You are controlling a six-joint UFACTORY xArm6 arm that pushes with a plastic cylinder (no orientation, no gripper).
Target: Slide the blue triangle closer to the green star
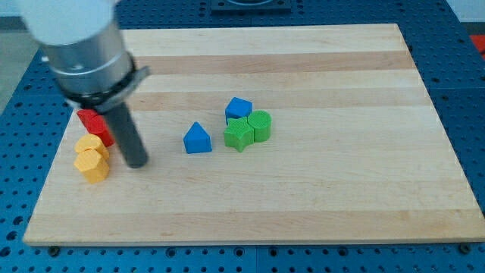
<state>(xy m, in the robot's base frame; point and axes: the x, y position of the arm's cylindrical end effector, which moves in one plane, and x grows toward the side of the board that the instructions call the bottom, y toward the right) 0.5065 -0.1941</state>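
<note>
The blue triangle [197,139] lies near the board's middle, a short gap to the left of the green star [238,135]. A green round block [259,125] touches the star's right side and a second blue block [238,108] sits just above the star. My tip [137,162] rests on the board well to the left of the blue triangle, apart from it, and just right of the yellow blocks.
A red block [94,123] sits at the view's left, partly behind the rod. Two yellow blocks [92,159] lie touching on the board below it. The wooden board [303,197] is ringed by a blue perforated table.
</note>
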